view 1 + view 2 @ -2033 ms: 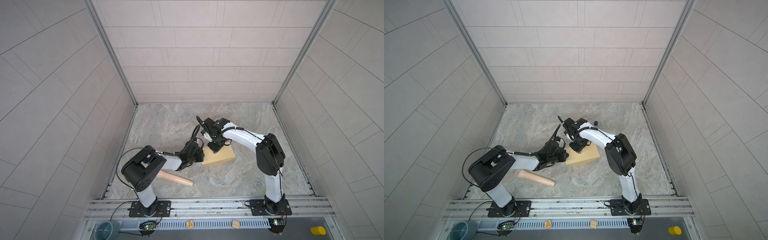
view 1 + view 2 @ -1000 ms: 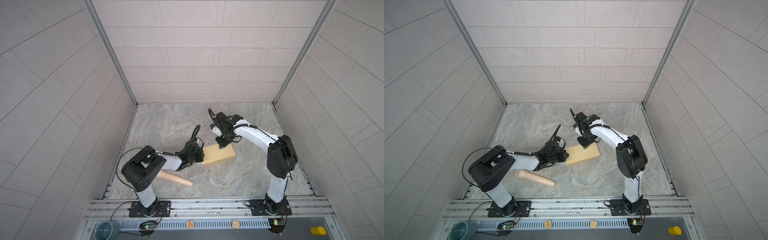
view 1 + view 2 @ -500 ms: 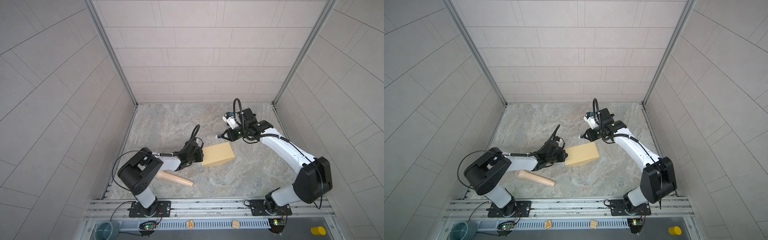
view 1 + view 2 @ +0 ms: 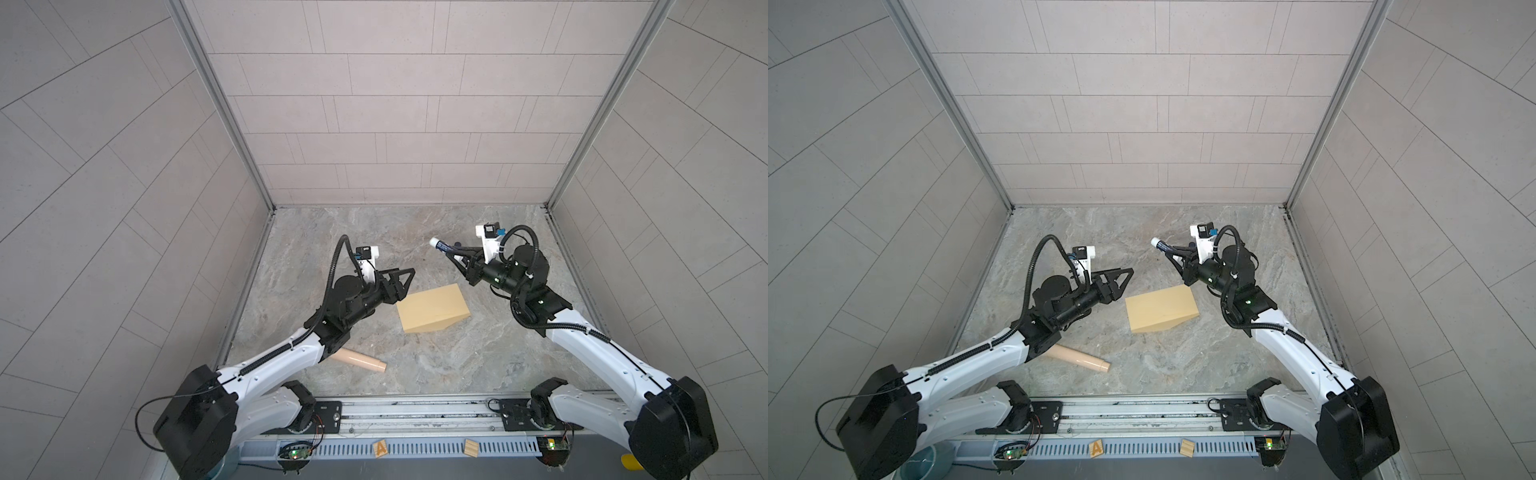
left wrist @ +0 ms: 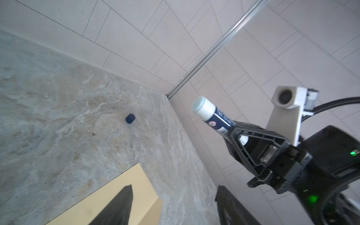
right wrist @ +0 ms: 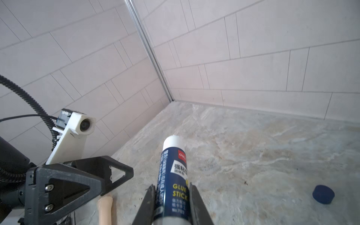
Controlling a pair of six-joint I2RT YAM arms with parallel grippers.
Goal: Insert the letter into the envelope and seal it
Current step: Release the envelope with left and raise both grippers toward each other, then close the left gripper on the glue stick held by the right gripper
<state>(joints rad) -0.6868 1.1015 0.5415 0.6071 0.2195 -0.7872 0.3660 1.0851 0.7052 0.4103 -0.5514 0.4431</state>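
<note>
Change: the left fingers (image 4: 399, 276) have just spread open, releasing the plain tan paper envelope (image 4: 432, 309) just beside their tips.
Grip: the right fingers (image 6: 148, 206) clamp a dark blue glue stick (image 6: 173, 171), raised clear of it.
Meaning: gluing looks done; bringing the left gripper to the glue stick's end seems next.
Contents: the letter is unseen, presumably inside.
Around: round blue cap (image 6: 323, 194), beige wooden rod (image 4: 361, 360) on the marble counter (image 4: 415, 370); neither obstructs.

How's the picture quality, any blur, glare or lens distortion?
In both top views light is soft and even, without glare, and wall lines run straight. In the left wrist view, a finger of the left tool is a dark soft-edged shape over the envelope. In the right wrist view, the glue stick label reads clearly.
</note>
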